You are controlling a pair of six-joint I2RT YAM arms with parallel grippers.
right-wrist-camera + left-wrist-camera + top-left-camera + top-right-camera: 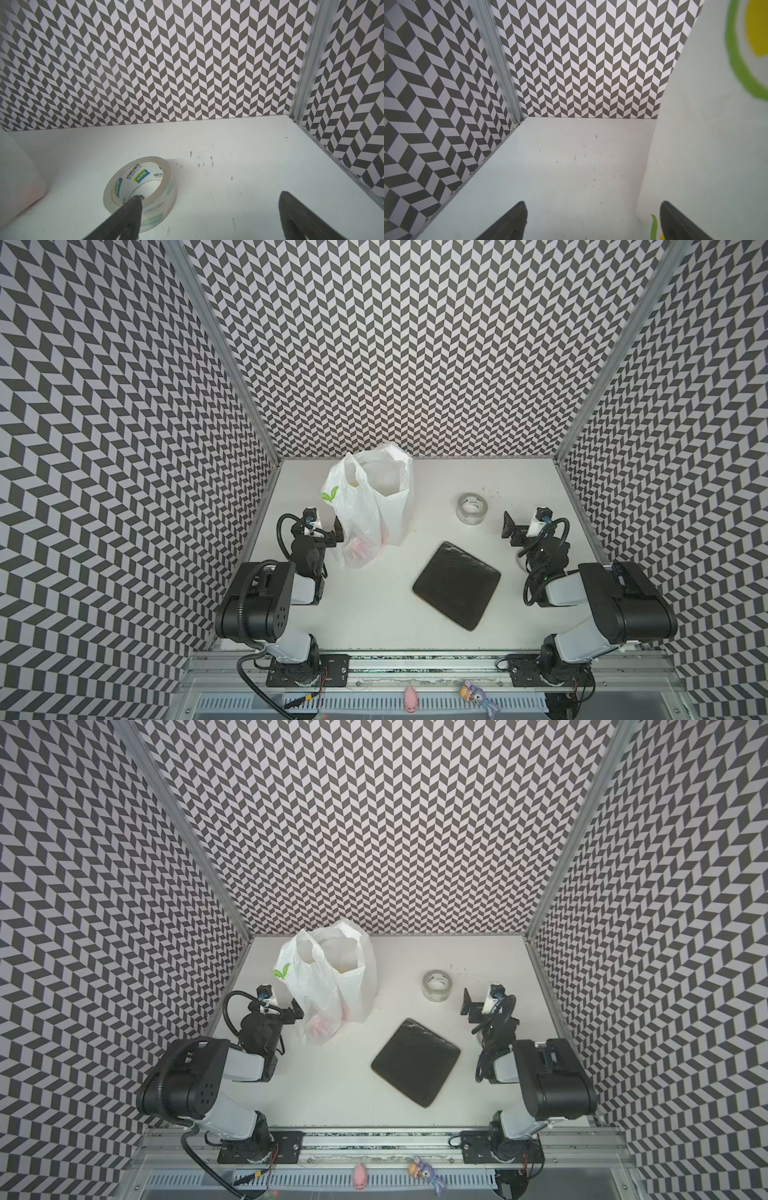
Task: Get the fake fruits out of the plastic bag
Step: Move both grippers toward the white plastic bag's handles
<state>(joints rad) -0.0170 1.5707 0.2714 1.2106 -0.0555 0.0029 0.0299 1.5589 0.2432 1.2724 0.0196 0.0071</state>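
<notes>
The plastic bag [370,506] [332,977], white and crinkly with a green leaf print, stands upright at the back left of the table, mouth up. A pink-red blur of fake fruits [359,549] [320,1027] shows through its lower front; their shapes cannot be made out. My left gripper [330,531] [293,1011] [592,204] is open and empty, just left of the bag's base, one finger close against the bag [706,145]. My right gripper [519,526] [473,1004] [211,196] stands open and empty at the right, far from the bag [18,176].
A clear tape roll [472,517] [437,994] [166,193] lies just ahead and left of my right gripper. A black square pad [457,589] [415,1060] lies mid-table. A pink pig figurine [411,697] and a purple toy [476,693] sit on the front rail. Patterned walls enclose three sides.
</notes>
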